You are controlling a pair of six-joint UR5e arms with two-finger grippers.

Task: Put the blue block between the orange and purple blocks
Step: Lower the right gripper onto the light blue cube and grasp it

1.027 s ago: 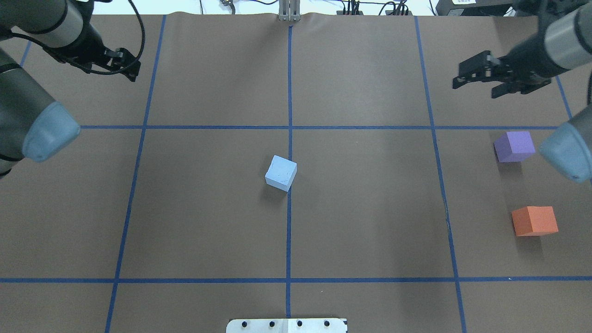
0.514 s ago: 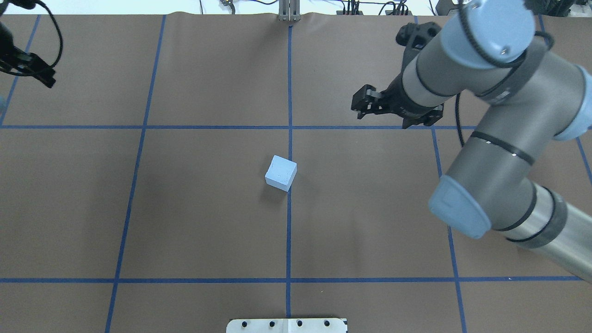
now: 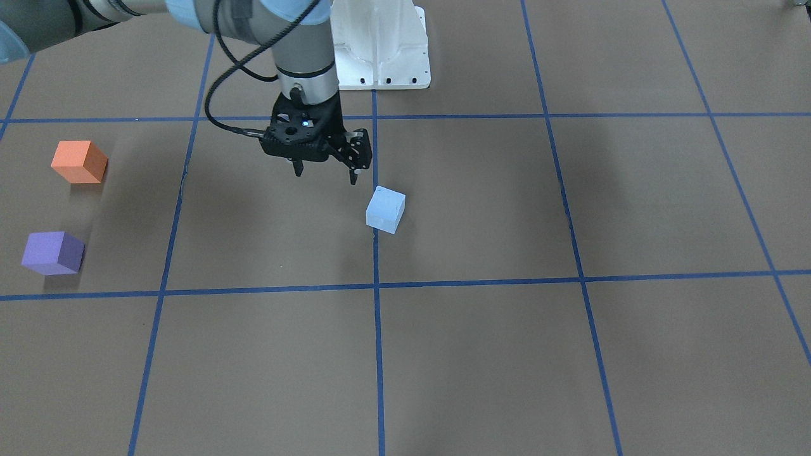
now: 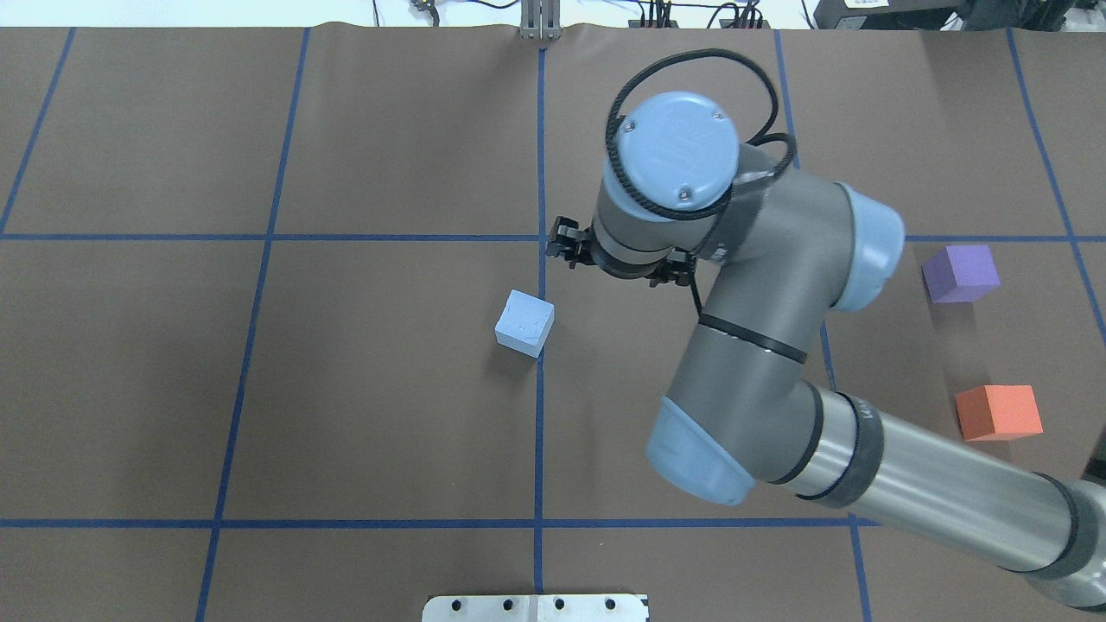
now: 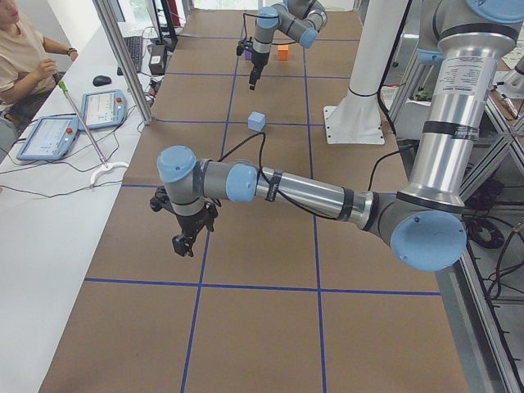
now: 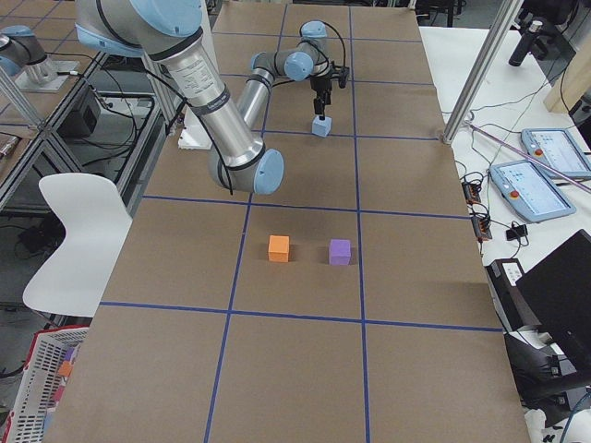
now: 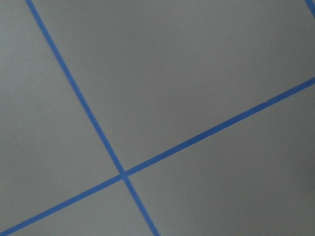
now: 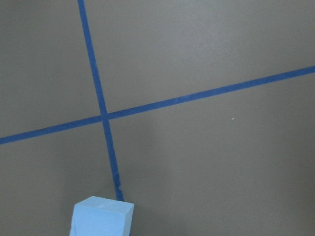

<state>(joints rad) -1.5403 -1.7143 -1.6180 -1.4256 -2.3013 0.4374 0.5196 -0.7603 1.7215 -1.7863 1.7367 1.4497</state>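
The light blue block lies near the table's centre on a blue tape line; it also shows in the front view and at the bottom edge of the right wrist view. The purple block and the orange block sit at the far right with a gap between them. My right gripper is open and empty. It hangs above the table a little to the right of the blue block, without touching it. My left gripper shows only in the left side view, and it is open.
Blue tape lines divide the brown table into squares. The white robot base stands at the robot's edge. My right arm's elbow spans the space between the blue block and the other two blocks. An operator and tablets are beside the table.
My right arm has swung in from the far right to the centre, so its gripper is now close to the blue block. My left arm has left the overhead view. The blocks have not moved.
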